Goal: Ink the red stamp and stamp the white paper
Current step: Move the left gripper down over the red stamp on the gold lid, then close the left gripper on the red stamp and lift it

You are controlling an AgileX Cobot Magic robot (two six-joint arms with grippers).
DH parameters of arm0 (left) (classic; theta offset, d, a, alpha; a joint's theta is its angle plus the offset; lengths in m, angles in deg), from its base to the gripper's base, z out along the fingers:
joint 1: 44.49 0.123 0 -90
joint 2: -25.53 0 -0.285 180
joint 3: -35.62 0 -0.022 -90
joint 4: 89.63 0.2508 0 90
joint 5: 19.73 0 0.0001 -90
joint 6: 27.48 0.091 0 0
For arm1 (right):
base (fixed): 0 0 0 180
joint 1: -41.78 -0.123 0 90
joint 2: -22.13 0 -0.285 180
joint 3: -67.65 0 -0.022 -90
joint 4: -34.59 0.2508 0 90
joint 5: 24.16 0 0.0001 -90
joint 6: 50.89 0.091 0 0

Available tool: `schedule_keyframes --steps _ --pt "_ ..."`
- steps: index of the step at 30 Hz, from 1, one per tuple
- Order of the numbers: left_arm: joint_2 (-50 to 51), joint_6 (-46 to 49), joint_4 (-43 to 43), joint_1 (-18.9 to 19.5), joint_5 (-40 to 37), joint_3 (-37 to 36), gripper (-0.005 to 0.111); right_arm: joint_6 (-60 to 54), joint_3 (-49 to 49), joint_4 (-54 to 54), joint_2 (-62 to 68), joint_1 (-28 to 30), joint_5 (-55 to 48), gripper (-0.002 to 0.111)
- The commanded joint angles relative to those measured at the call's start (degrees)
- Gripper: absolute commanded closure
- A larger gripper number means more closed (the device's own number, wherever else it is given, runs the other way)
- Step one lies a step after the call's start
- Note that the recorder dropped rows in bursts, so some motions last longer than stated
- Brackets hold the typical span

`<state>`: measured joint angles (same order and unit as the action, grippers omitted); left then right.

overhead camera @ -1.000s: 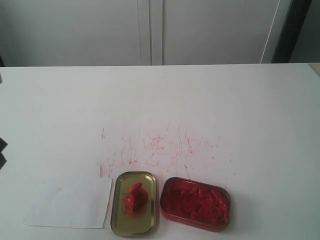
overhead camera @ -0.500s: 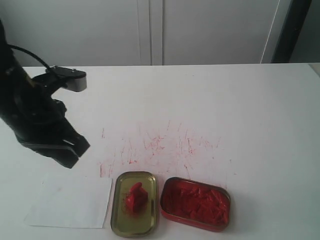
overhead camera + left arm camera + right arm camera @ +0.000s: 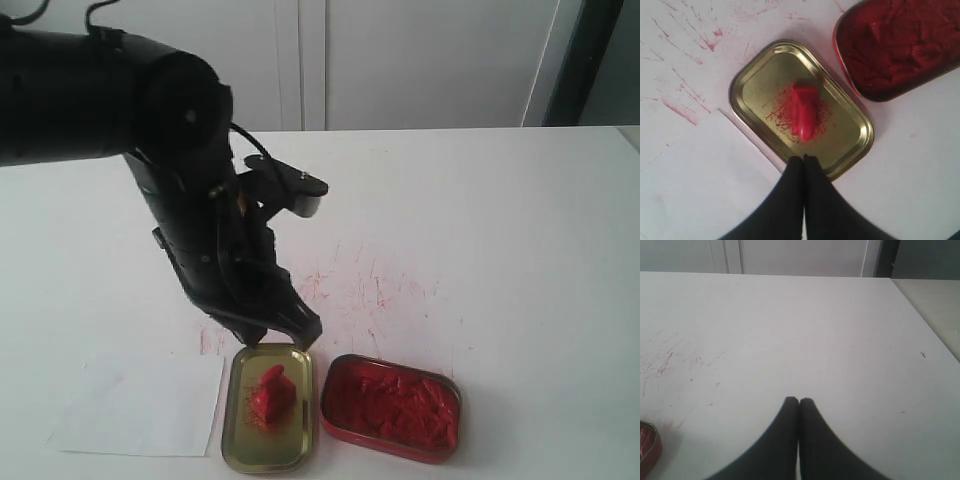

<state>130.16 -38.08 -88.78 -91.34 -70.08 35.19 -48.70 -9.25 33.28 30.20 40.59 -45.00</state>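
**My left end effector (image 3: pixel 803 158), closed and holding nothing, hovers over the gold tray's (image 3: pixel 236 420) rim.**
One red stamp (image 3: pixel 805 112) lies in that one tray, between one white paper (image 3: pixel 140 405) and one red tin (image 3: pixel 385 446), by the bench (image 3: pixel 500 250) edge nearest the exterior camera; my right end effector (image 3: pixel 799 401) is closed too.

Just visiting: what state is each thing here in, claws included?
gold tray: open, smeared red inside
red stamp: resting in the tray, not gripped
red tin: open, full of red paste
white paper: flat on the table, beside the tray
left gripper: shut, empty, above the tray's rim
right gripper: shut, empty, above the table
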Motion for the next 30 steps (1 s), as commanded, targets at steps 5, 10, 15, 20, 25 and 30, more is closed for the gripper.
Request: schedule_keyframes --steps 5,10,15,20,25,30 --pt "4.51 -10.61 9.17 -6.13 -2.98 1.93 0.107 0.09 -0.31 -0.2 -0.28 -0.11 0.85 0.108" --pt "5.28 -10.61 10.13 -6.4 -0.67 1.93 0.107 0.09 -0.31 -0.2 -0.28 -0.11 0.85 0.108" --pt "5.42 -10.39 9.77 -6.4 0.34 1.93 0.107 0.09 -0.31 -0.2 -0.28 -0.11 0.85 0.108" --pt "6.2 -10.28 9.63 -6.4 -0.37 1.93 0.095 0.09 -0.31 -0.2 -0.28 -0.11 0.85 0.108" --pt "6.56 -10.19 9.48 -6.4 0.11 1.93 0.067 0.09 -0.31 -0.2 -0.28 -0.11 0.85 0.108" --pt "6.56 -10.08 9.48 -6.4 0.89 1.93 0.058 0.09 -0.31 -0.2 -0.28 -0.11 0.85 0.108"
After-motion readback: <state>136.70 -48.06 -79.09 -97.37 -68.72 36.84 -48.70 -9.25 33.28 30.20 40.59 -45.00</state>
